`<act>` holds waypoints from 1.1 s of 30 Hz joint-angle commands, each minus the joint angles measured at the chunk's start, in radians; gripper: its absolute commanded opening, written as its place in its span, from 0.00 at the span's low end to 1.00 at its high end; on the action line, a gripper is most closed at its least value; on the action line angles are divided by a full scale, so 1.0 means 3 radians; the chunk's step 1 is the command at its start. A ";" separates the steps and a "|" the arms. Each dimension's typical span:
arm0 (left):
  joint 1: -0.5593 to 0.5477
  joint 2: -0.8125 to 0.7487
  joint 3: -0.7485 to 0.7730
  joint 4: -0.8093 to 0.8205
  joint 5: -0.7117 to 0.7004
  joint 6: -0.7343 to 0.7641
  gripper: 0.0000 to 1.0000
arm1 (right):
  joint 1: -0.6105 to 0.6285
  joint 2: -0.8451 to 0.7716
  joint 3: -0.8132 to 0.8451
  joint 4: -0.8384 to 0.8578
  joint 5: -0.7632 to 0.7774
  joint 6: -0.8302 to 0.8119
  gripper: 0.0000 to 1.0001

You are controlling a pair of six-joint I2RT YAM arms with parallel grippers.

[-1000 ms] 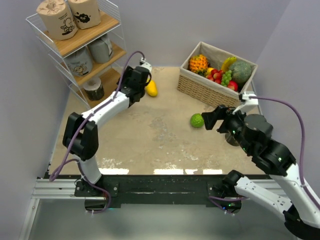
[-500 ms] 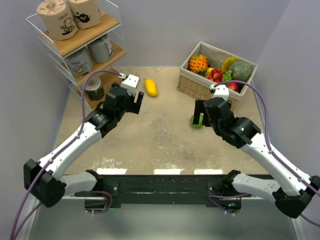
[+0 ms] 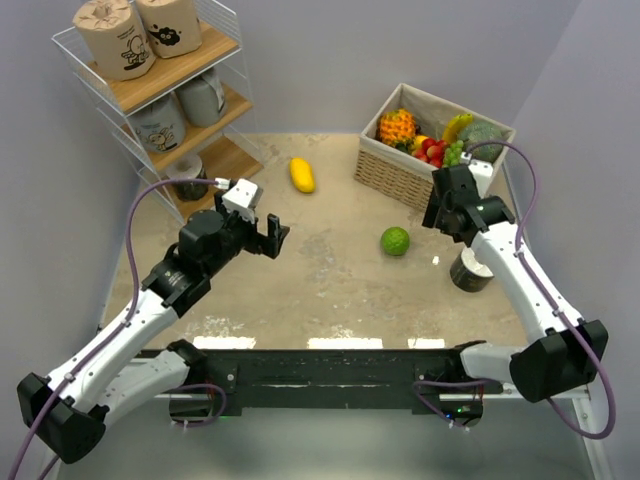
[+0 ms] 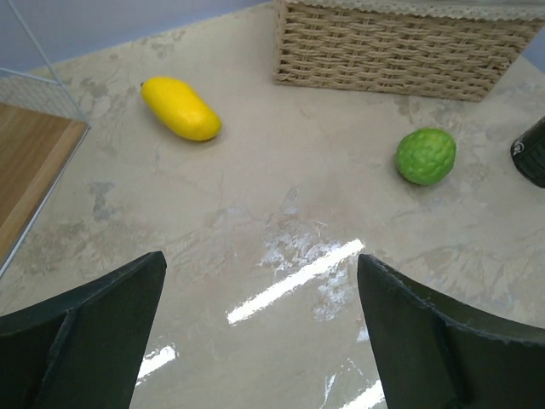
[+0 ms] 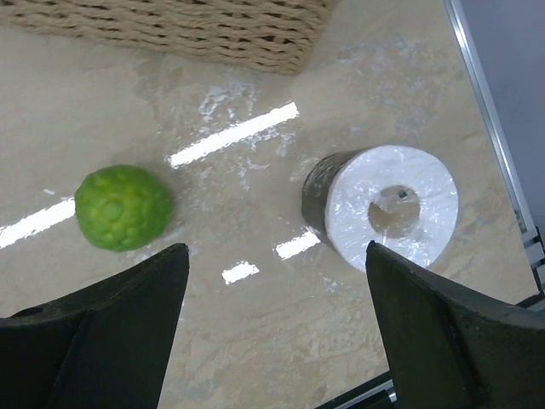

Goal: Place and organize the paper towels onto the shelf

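We look down from behind the arms; both low wrist views share the lime (image 4: 425, 156) and dark grey paper towel roll (image 5: 349, 221).

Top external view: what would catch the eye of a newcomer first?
The wicker basket of bright fruit at the far right, then the white wire shelf with wooden boards at the far left, carrying wrapped paper towel rolls. One dark grey roll sits on the beige table near its right edge.
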 commanded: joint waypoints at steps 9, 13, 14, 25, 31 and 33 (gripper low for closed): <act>-0.0292 -0.0241 -0.0008 0.0159 -0.0249 -0.0042 1.00 | -0.0965 0.0101 -0.0473 0.0334 -0.0656 0.0092 0.82; -0.0307 -0.0241 -0.0018 0.0148 -0.0280 -0.0026 1.00 | -0.1037 0.0187 -0.0612 0.0570 -0.0687 0.0091 0.79; -0.0313 -0.0241 -0.0018 0.0148 -0.0280 -0.0021 1.00 | -0.1037 0.0213 -0.0637 0.0611 -0.0697 0.0086 0.79; -0.0313 -0.0195 -0.0024 0.0138 -0.0392 0.0025 1.00 | -0.1160 0.0377 -0.0883 0.0933 -0.0698 0.0086 0.61; -0.0318 -0.0189 -0.0018 0.0128 -0.0423 0.0035 1.00 | -0.1160 0.0290 -0.0959 0.1046 -0.0672 -0.0031 0.44; -0.0313 -0.0195 -0.0018 0.0128 -0.0418 0.0035 1.00 | -0.1160 0.0214 -0.0970 0.1071 -0.0662 -0.0107 0.41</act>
